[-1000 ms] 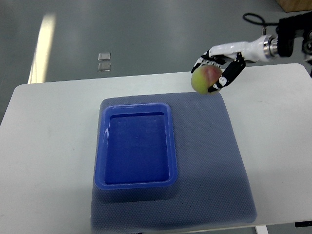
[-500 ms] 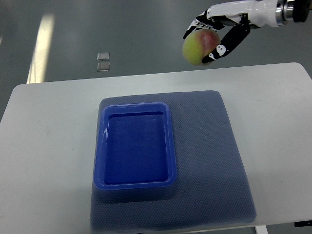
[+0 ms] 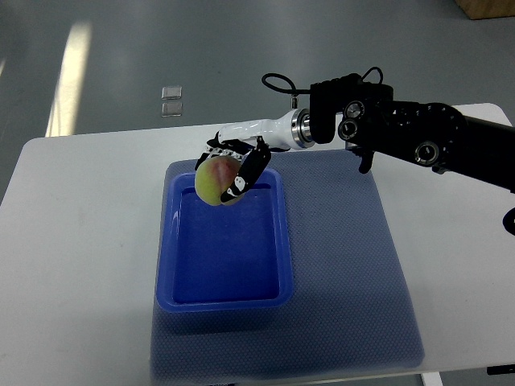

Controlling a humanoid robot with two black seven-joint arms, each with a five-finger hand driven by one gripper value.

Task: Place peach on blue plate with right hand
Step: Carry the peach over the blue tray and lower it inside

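1. A grey mat (image 3: 346,297) covers the middle of the white table (image 3: 72,241), reaching its near edge.
2. The blue plate (image 3: 224,301) — a rectangular tray — sits on the mat's left half.
3. The right hand (image 3: 233,165) hangs over the plate's far edge, fingers curled around the peach (image 3: 213,181) — the fruit is off the plate floor.
4. Its black arm (image 3: 402,137) enters from the right edge.

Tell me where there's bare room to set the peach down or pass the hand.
The blue plate is bare inside its whole rim; only its far end sits under the right hand gripping the peach. The grey mat right of the plate is free, as is the white table left of it. The forearm crowds the far right.
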